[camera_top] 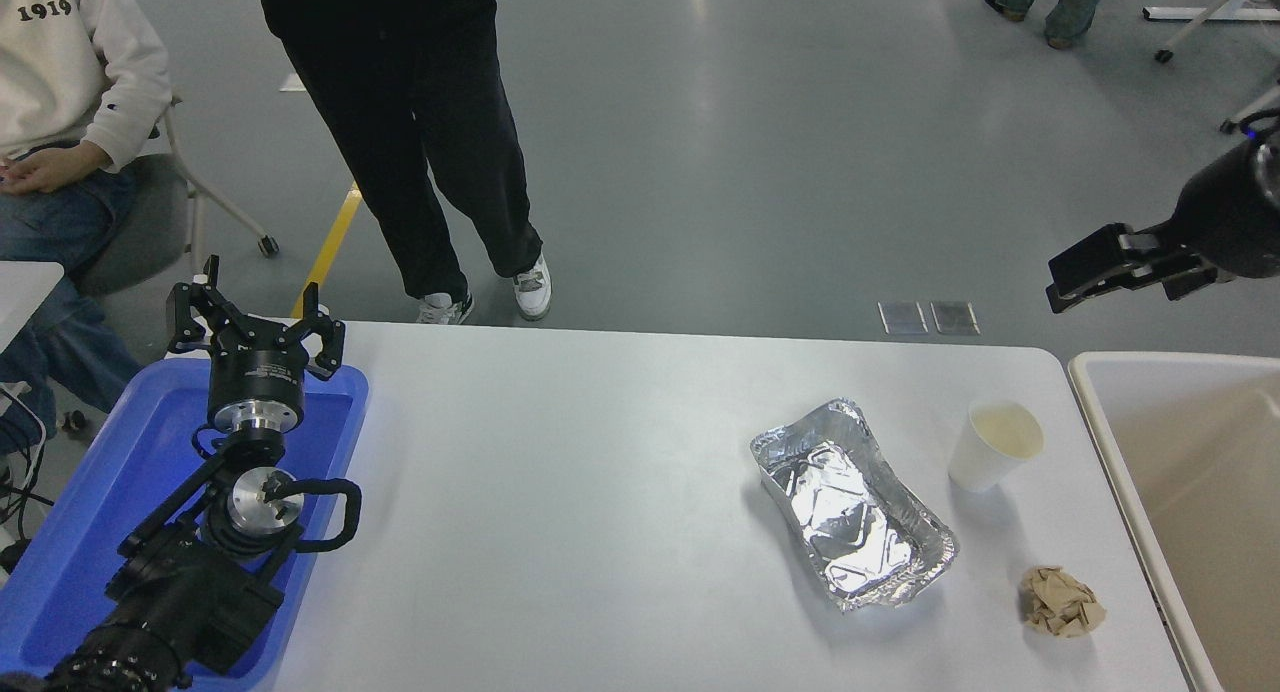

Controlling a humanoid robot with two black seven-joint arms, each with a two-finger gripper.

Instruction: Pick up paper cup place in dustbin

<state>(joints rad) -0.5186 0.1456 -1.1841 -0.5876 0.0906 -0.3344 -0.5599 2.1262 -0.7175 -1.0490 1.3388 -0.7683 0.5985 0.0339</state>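
Observation:
The white paper cup (993, 444) stands upright on the white table, near its right end, with its cream inside showing. The beige dustbin (1098, 412) sits just right of the table's right edge, about a hand's width from the cup. My right gripper (1078, 275) hangs in the air above the floor beyond the table's far right corner, well above and behind the cup, holding nothing. My left gripper (255, 317) is parked open over the blue tray at the lower left.
A silver foil tray (850, 502) lies left of the cup. A crumpled brown paper ball (1062, 602) sits near the table's front right. The blue tray (90, 512) is at the left edge. One person stands at the far side and another sits at the top left.

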